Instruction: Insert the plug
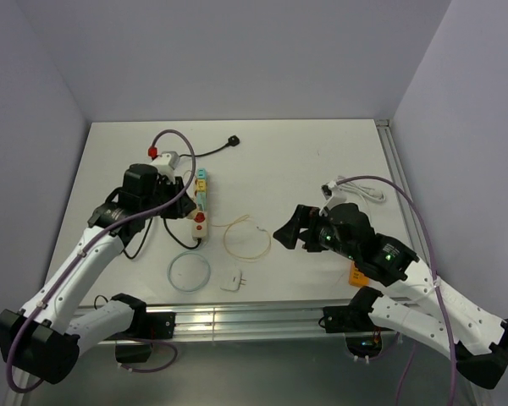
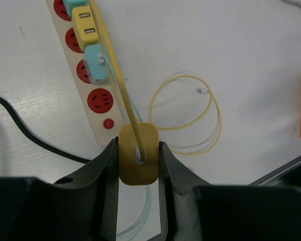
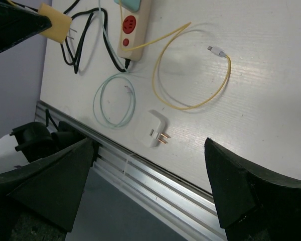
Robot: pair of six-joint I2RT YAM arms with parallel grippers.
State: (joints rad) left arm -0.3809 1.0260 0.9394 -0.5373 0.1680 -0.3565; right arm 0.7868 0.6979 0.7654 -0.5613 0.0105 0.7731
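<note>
Pinching yellow plug (image 2: pixel 140 173) in left gripper (image 2: pixel 138 150) near power strip (image 2: pixel 98 120), with yellow USB adapter (image 2: pixel 85 22) and blue charger (image 2: pixel 96 63) plugged in; gaping wide at right gripper (image 1: pixel 286 230).

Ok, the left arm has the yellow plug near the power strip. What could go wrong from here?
1. The left gripper pinches the yellow plug only by its sides, so pushing may tilt it off the free red socket.
2. Its yellow cable runs across the power strip and may snag on the blue plug.
3. The right gripper hangs open, away from the strip, so the unbraced strip might slide.
</note>
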